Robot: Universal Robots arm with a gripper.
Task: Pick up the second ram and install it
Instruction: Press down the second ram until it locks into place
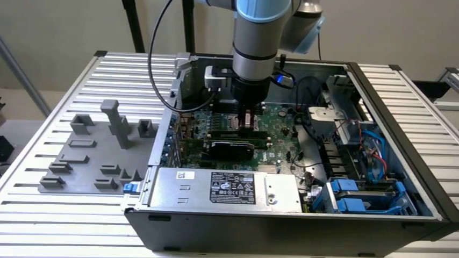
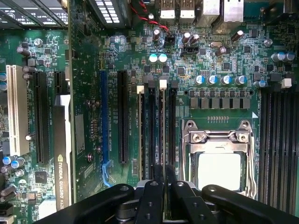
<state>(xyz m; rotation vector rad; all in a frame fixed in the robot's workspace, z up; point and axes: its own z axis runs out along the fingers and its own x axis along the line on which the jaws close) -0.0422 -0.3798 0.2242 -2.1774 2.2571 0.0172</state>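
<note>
My gripper [image 1: 249, 122] reaches down inside the open computer case [image 1: 401, 161], low over the motherboard [image 1: 276, 141]. In the wrist view the two black fingers [image 2: 158, 179] stand close together, with the gripper [image 2: 163, 171] shut on the thin top edge of the second ram [image 2: 163, 126]. That stick stands on edge in a memory slot, and a white latch [image 2: 162, 84] sits at its far end. Another stick [image 2: 141, 130] with its own white latch stands two slots away. In the exterior view the ram [image 1: 228, 131] appears as a dark green strip under the gripper.
A CPU socket [image 2: 218, 161] lies beside the slots and a graphics card [image 2: 61, 172] on the other side. More black slots [image 2: 279, 144] run past the socket. Power supply [image 1: 229, 188], cables and blue drive bays [image 1: 358, 196] crowd the case. A grey tray [image 1: 93, 156] sits at the exterior view's left.
</note>
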